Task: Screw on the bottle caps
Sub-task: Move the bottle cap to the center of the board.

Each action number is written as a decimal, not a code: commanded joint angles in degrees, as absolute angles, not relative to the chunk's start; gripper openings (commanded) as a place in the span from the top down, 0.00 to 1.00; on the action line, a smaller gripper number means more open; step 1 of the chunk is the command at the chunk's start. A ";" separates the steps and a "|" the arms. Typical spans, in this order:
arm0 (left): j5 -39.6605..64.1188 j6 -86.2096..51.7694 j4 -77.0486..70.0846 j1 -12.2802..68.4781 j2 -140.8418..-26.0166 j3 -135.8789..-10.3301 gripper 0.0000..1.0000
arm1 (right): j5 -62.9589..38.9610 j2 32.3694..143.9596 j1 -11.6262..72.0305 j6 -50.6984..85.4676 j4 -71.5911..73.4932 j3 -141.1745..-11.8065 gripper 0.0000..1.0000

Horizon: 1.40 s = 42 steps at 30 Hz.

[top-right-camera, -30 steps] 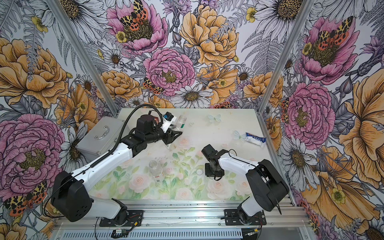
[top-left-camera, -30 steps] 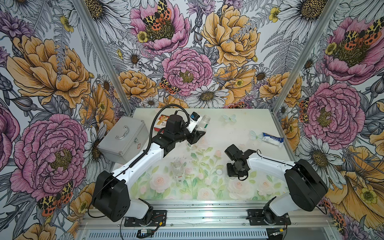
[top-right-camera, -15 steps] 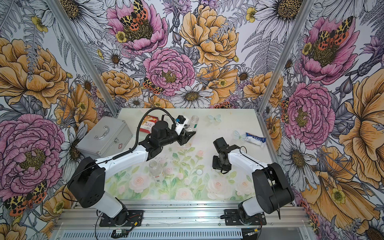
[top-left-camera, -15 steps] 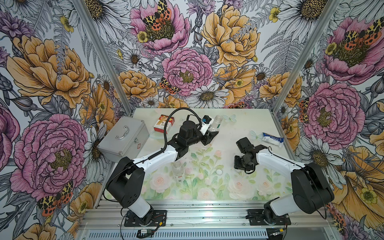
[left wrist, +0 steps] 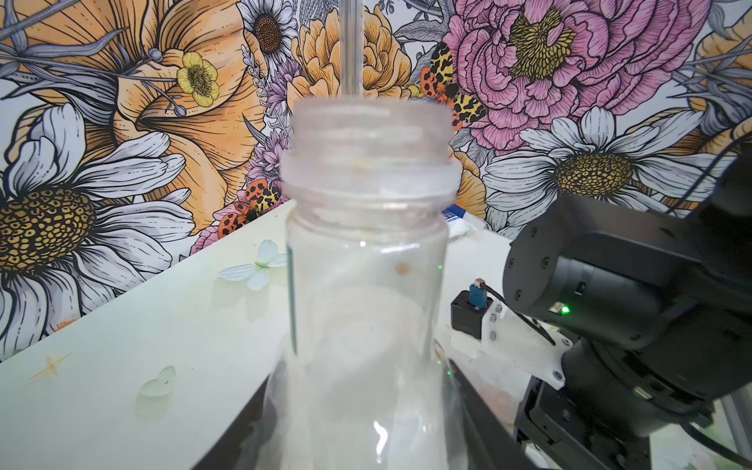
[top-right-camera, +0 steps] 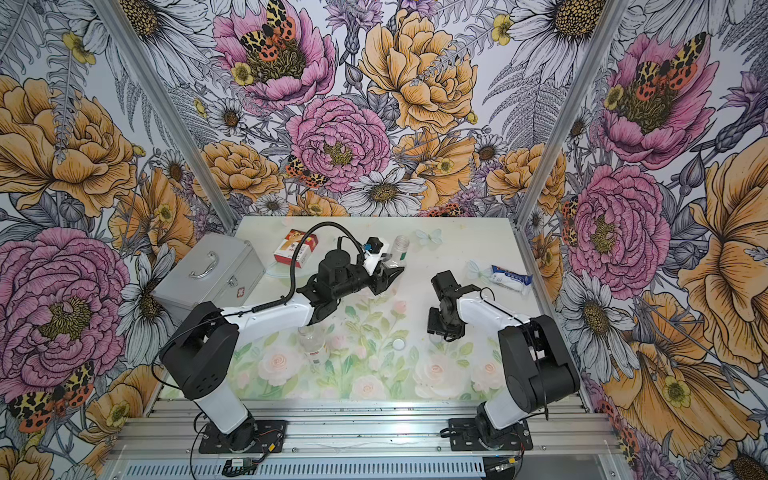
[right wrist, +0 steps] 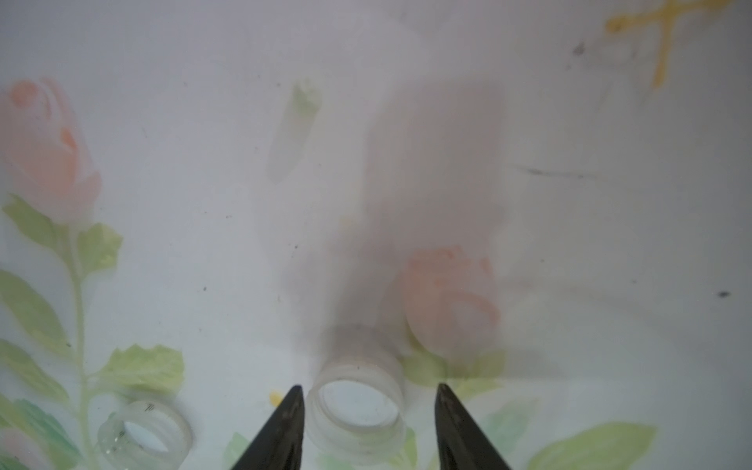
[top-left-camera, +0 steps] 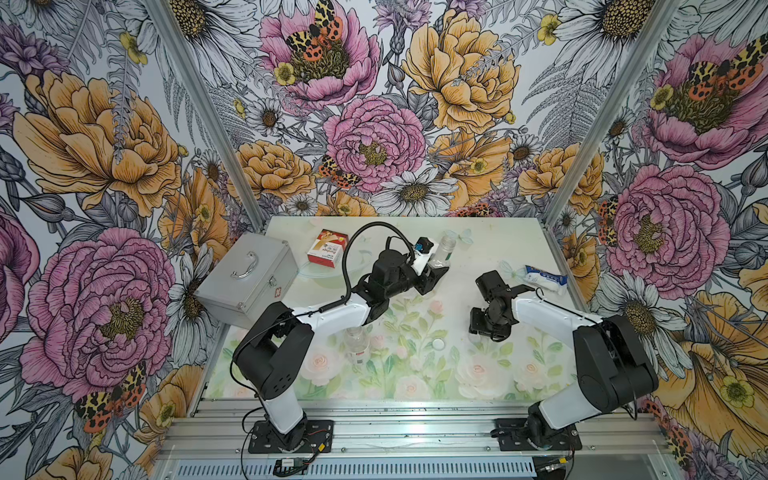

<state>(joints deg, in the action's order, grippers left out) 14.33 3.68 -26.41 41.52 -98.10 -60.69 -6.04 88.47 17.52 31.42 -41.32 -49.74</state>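
Note:
My left gripper (top-left-camera: 434, 270) (left wrist: 358, 407) is shut on a clear bottle (top-left-camera: 444, 248) (left wrist: 366, 252), holding it upright above the back middle of the table. Its neck is open and bare. A second clear bottle (top-left-camera: 357, 345) with a red-and-white label stands uncapped under the left forearm. My right gripper (top-left-camera: 484, 330) (right wrist: 369, 386) points down at the table, open. A white cap (right wrist: 354, 403) lies hollow side up between its fingers, with a clear gap on one side. Another cap (right wrist: 144, 433) (top-left-camera: 437, 343) lies beside it, toward the labelled bottle.
A silver case (top-left-camera: 245, 278) sits at the table's left edge, with a red-and-white box (top-left-camera: 327, 249) behind it. A white-and-blue packet (top-left-camera: 544, 279) lies at the right edge. The right arm's wrist (left wrist: 610, 285) is close beside the held bottle.
The left arm has carried its bottle to the right along the back of the table. The right gripper has shifted slightly right, and its jaws now stand apart around the cap.

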 commanded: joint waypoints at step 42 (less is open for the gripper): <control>16.48 7.19 -29.64 41.46 -100.21 -53.98 0.65 | -26.04 71.51 19.16 28.31 -43.95 -69.56 0.29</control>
